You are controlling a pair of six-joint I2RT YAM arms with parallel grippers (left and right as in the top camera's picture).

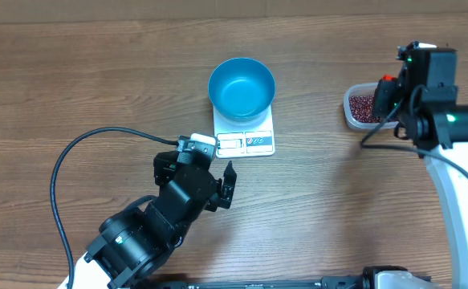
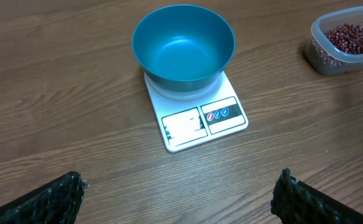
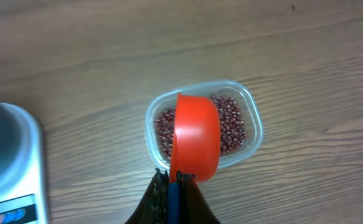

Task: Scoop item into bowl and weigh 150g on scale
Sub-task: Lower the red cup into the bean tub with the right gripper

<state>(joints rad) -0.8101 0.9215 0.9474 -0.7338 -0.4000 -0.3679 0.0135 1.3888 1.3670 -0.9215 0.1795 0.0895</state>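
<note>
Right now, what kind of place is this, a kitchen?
Probably a robot lab bench, not a kitchen: a left arm and right arm reach over a wooden table holding a blue bowl on a scale and a tub of beans.

Left arm (image 1: 149,225): black jointed housings, fed by a looping black cable (image 1: 57,181); grey wrist module (image 1: 196,144) at the forward end. Left pincer fingers (image 2: 306,202): black, with a knurled surface texture. Right arm (image 1: 458,201): white lower link, black upper housings, two green indicator lights (image 1: 451,118).
</note>
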